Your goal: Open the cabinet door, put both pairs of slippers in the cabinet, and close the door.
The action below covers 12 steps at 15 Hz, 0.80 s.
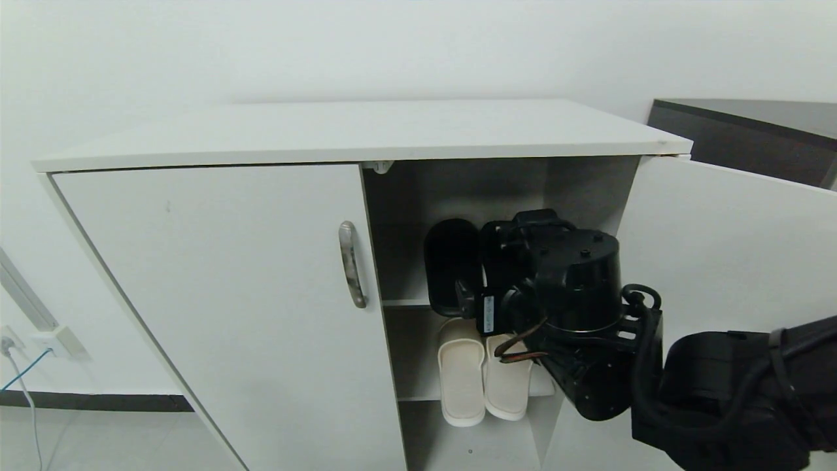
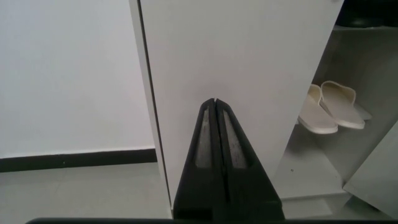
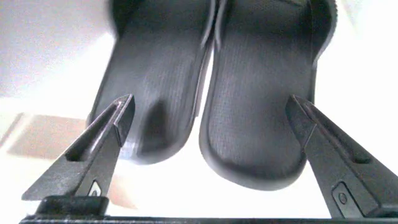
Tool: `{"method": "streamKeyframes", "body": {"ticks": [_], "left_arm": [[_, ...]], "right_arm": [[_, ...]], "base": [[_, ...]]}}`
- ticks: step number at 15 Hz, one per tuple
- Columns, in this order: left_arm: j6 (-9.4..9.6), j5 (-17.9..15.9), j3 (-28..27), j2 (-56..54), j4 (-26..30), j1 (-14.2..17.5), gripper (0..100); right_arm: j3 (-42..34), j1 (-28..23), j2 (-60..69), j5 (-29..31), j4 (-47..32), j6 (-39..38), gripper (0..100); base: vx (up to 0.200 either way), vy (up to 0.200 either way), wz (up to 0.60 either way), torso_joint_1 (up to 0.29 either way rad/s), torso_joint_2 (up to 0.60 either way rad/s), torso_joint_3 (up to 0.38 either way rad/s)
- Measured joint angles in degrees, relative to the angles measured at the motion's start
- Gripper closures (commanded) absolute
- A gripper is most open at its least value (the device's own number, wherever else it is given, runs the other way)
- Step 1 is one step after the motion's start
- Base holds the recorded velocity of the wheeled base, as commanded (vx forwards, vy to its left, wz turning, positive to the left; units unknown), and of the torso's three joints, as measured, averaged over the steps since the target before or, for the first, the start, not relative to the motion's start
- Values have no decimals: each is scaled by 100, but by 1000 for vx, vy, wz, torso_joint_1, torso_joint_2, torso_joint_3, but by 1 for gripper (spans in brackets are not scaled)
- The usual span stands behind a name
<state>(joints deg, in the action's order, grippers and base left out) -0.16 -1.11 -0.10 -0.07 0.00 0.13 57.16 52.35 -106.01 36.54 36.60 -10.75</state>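
The white cabinet (image 1: pixel 359 131) has its right door (image 1: pixel 726 255) swung open and its left door (image 1: pixel 216 294) closed. A pair of black slippers (image 1: pixel 451 261) (image 3: pixel 249 93) lies side by side on the upper shelf. My right gripper (image 3: pixel 210 102) is inside the cabinet, open, with its fingers (image 3: pixel 112 130) spread wide just short of the slippers' near ends and holding nothing. A pair of white slippers (image 1: pixel 480 376) (image 2: pixel 333 107) rests on the shelf below. My left gripper (image 2: pixel 215 106) is shut and empty, in front of the closed left door.
A metal handle (image 1: pixel 352 263) runs along the left door's inner edge. A dark table (image 1: pixel 752 131) stands at the back right. A wall socket with a blue cable (image 1: pixel 26 347) is low on the left wall. The cabinet's bottom shelf (image 2: pixel 311 177) is bare.
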Motion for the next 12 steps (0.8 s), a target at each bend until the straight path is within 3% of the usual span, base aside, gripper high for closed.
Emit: {"method": "streamKeyframes", "body": {"ticks": [1,8,9,12], "left_arm": [[0,-1,0,0,0,0,100],[-2,-4,0,0,2,7,100],[-5,-4,0,0,2,7,100],[-5,-1,0,0,0,5,100]], "right_arm": [[-113,32,66,-16,60,30,0],[-236,77,41,-151,79,39,0],[-243,84,20,-151,87,38,100],[-308,74,-20,-156,90,35,100]], "base": [[0,0,0,0,0,0],[-200,0,0,3,2,1],[-200,0,0,-7,12,2],[-200,0,0,1,5,4]]}}
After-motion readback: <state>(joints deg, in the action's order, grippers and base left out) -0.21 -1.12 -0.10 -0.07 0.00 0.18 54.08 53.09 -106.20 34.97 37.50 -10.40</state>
